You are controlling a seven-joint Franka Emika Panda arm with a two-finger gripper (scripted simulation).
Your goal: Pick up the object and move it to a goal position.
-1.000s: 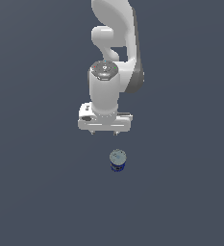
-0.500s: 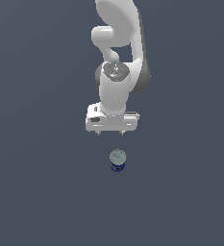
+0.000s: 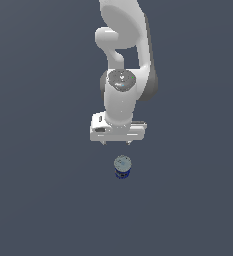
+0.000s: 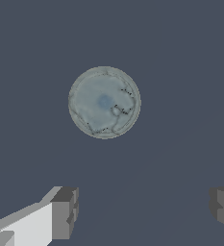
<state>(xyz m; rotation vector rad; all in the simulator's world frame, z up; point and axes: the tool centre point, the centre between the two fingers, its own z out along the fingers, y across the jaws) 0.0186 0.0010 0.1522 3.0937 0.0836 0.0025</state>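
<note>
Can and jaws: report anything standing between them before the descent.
Nothing visible does. The can stands alone on the bare grey floor, and the open gripper hangs apart from it. In the wrist view only floor lies between the jaws and the can's top.

The small upright cylindrical can [image 3: 122, 167] below the gripper has a silvery-grey round top that looks like dull metal, mottled and faintly scratched, with a thin raised rim; in the wrist view the can [image 4: 104, 102] shows no bright highlights. Its dark blue side looks smooth, like a printed label. The white, smooth gripper [image 3: 117, 143] looks like moulded plastic with a soft sheen, and its fingers [image 4: 64, 213] are matt grey. The dark slate-grey counter [image 3: 43, 200] is uniformly flat and matt.
</note>
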